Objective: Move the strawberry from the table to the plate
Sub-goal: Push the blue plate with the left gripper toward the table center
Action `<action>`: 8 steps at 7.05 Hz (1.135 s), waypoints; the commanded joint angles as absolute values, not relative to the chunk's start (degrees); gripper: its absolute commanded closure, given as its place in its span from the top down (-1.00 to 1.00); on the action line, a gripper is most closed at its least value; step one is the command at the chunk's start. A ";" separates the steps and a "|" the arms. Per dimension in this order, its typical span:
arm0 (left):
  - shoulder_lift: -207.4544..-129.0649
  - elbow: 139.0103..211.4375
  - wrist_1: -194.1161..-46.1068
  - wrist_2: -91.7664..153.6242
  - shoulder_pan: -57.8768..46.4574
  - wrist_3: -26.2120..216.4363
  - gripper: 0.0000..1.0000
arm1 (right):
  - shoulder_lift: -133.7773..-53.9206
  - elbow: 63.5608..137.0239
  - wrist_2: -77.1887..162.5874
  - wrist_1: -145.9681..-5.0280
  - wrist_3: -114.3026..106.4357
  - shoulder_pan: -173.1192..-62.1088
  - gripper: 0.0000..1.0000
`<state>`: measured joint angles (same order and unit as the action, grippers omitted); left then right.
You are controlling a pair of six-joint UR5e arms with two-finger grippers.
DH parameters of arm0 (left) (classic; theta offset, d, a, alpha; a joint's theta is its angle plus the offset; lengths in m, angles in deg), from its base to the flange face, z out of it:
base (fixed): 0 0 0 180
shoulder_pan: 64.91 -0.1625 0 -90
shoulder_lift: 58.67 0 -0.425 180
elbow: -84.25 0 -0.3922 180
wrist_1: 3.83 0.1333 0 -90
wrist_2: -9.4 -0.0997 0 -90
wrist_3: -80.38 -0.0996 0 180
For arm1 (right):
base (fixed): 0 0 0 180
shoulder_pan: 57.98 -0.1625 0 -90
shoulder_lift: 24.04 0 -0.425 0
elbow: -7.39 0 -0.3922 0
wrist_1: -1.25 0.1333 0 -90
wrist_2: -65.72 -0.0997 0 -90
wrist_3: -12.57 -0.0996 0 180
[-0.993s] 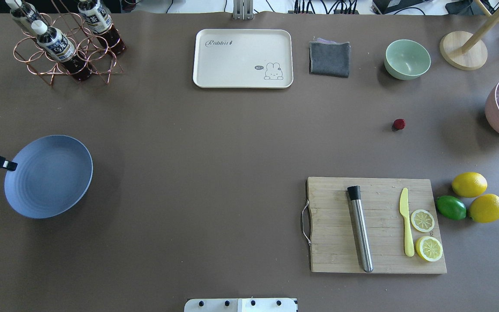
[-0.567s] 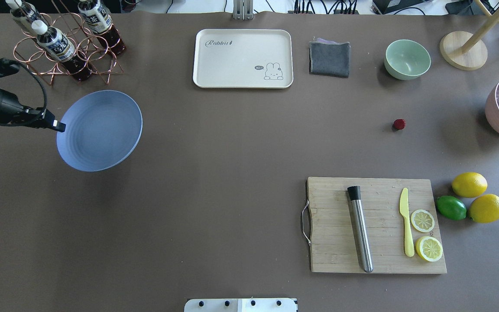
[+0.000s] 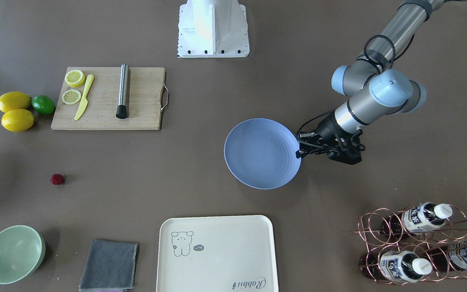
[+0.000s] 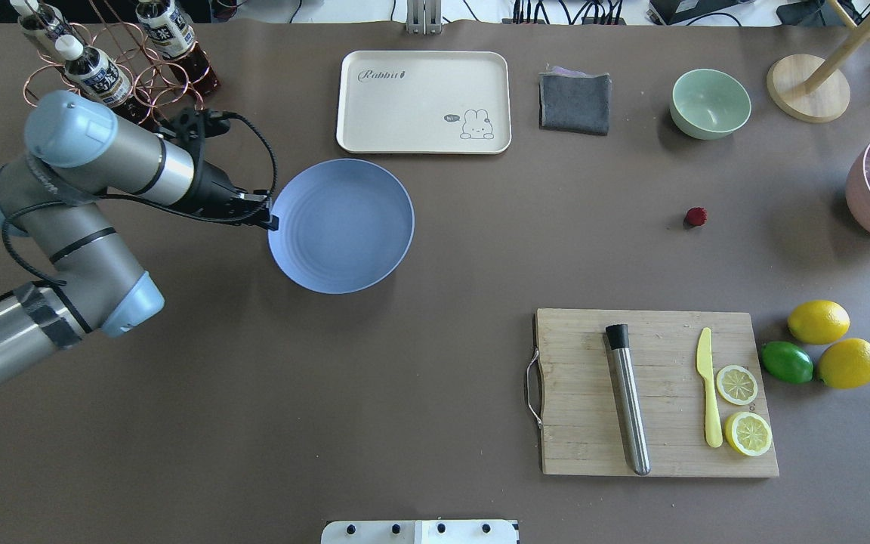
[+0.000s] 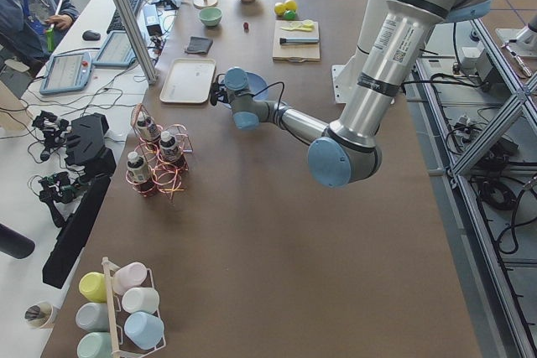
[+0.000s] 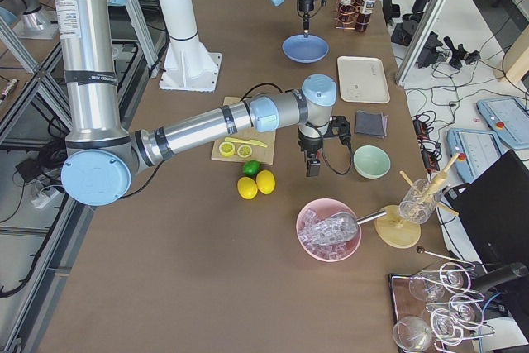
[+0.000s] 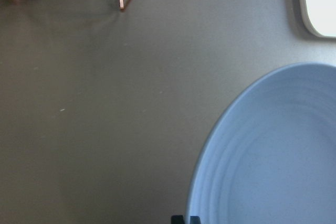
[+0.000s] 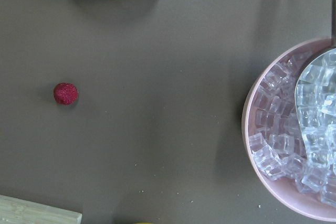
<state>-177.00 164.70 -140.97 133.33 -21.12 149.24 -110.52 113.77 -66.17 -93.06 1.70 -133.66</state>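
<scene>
The small dark-red strawberry [image 4: 695,217] [image 3: 57,179] lies alone on the grey-brown table [image 4: 435,393], right of centre. The right wrist view shows the strawberry [image 8: 65,93] at the left. My left gripper [image 4: 269,221] [image 3: 298,154] is shut on the left rim of the periwinkle-blue plate [image 4: 340,225] [image 3: 262,153], which casts a shadow on the table. The plate [image 7: 273,150] fills the lower right of the left wrist view. My right gripper [image 6: 312,169] hangs above the table between the strawberry and the ice bowl; I cannot tell whether it is open or shut.
A cream tray [image 4: 424,102], a grey cloth [image 4: 575,102] and a green bowl [image 4: 710,103] line the far side. A bottle rack [image 4: 114,75] stands behind the left arm. Nearer are a cutting board [image 4: 586,431], lemons [image 4: 818,322] and a pink ice bowl [image 4: 869,200].
My left arm has carried the plate from the table's left edge rightward toward the middle, just in front of the cream tray. The strawberry has not moved.
</scene>
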 commanded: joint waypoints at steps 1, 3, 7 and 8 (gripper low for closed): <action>-182.92 164.50 -136.13 128.94 -25.43 152.70 -1.00 | -110.53 113.73 -66.11 -93.06 1.76 -133.66 1.00; -183.73 164.50 -134.88 126.39 -27.45 152.72 -1.00 | -110.53 113.65 -66.11 -93.06 1.67 -133.66 1.00; -183.91 164.85 -134.88 121.99 -30.19 152.37 -1.00 | -110.44 113.21 -66.12 -93.06 0.80 -132.78 1.00; -183.47 165.89 -134.96 121.11 -30.19 152.28 0.57 | -110.35 113.03 -66.20 -93.06 -0.51 -132.69 1.00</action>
<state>-183.83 165.02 -134.90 122.02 -30.11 152.42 -110.45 113.24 -66.15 -93.06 0.76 -132.98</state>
